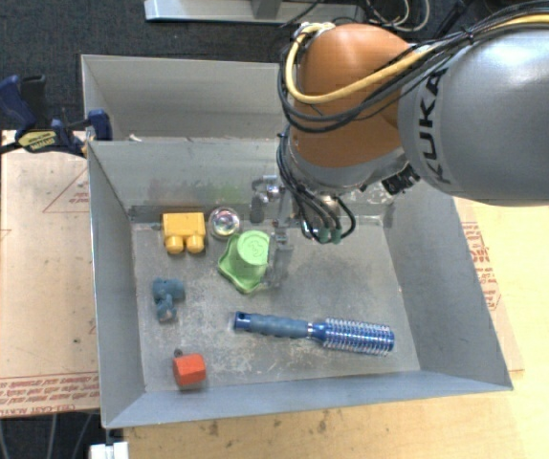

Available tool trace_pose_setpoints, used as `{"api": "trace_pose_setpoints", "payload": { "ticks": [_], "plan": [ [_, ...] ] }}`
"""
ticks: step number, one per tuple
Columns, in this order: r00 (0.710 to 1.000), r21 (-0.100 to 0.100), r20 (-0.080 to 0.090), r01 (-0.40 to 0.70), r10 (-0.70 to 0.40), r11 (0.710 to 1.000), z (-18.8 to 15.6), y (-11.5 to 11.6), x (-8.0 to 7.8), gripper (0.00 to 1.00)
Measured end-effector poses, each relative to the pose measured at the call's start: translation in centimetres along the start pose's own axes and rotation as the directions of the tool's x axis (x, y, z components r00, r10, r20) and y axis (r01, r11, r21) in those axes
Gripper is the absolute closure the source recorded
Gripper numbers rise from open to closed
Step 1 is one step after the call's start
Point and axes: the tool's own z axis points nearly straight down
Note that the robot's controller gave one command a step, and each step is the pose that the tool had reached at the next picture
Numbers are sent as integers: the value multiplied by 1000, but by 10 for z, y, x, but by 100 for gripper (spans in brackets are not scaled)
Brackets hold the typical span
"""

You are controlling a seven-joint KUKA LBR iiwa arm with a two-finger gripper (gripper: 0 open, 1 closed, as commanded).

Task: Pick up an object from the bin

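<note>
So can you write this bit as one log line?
gripper: down in bin | position: beside green cup, view-right side | nearby: clear ball, blue brush

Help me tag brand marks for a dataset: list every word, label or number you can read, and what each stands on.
"KUKA": in dark letters on the grey arm, running along its casing.
Things in the bin, namely the yellow block, green cup, blue brush and orange cube: no readable text on any of them.
</note>
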Motion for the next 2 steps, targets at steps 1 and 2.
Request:
{"api": "trace_pose_setpoints", "payload": {
  "ticks": [1,2],
  "plan": [
    [999,2,-4,-43,43,999,65,-47,50,0],
    [993,-2,6,-121,121,993,169,-71,93,0]
  ]
}}
